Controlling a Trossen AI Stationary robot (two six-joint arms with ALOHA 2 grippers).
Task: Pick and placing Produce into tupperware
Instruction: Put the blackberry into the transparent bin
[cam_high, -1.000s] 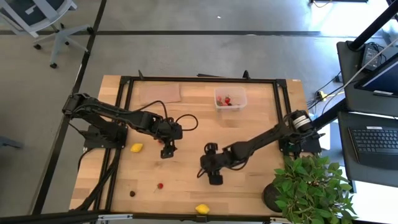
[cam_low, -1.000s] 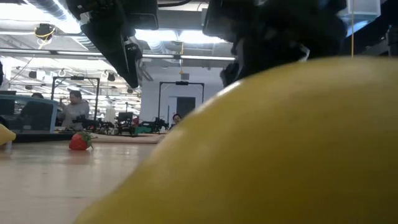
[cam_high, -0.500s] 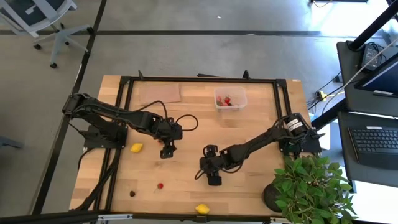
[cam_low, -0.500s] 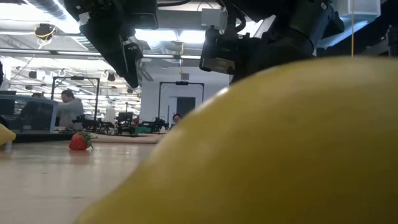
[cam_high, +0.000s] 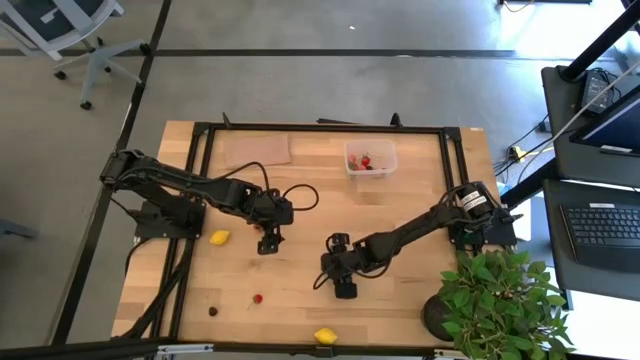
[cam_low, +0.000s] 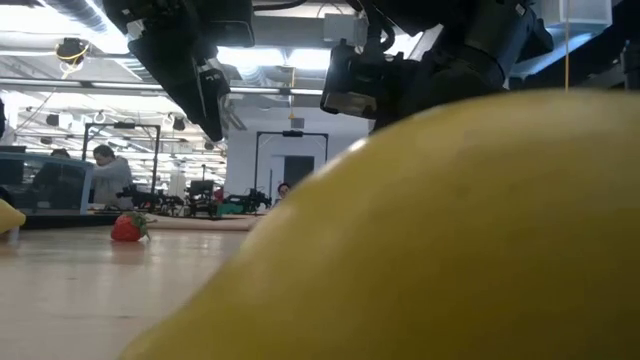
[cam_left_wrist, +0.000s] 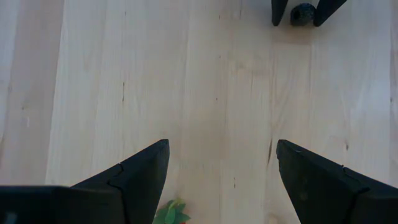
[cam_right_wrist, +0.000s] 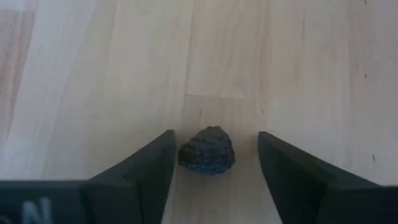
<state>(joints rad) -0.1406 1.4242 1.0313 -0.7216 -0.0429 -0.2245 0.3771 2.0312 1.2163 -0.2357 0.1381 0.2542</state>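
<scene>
My right gripper (cam_high: 341, 283) is low over the middle of the table, open. Its fingers stand on either side of a small dark berry (cam_right_wrist: 207, 150) that rests on the wood; I see no touch. My left gripper (cam_high: 267, 240) hangs open above the table left of centre, with a strawberry's green leaf (cam_left_wrist: 171, 212) just showing between its fingers. The clear tupperware (cam_high: 370, 160) stands near the far edge, holding red pieces. Loose on the table are a lemon (cam_high: 220, 237), a second lemon (cam_high: 325, 336), a strawberry (cam_high: 258, 298) and another dark berry (cam_high: 213, 311).
A flat brown sheet (cam_high: 255, 150) lies at the far left of the table. A green potted plant (cam_high: 500, 300) stands at the near right corner. The near lemon (cam_low: 450, 250) fills most of the low view. People show in the room beyond.
My right arm shifted a little in the first half second, its forearm swinging slightly toward the table's near edge while the gripper stayed over the dark berry. It has been still since.
</scene>
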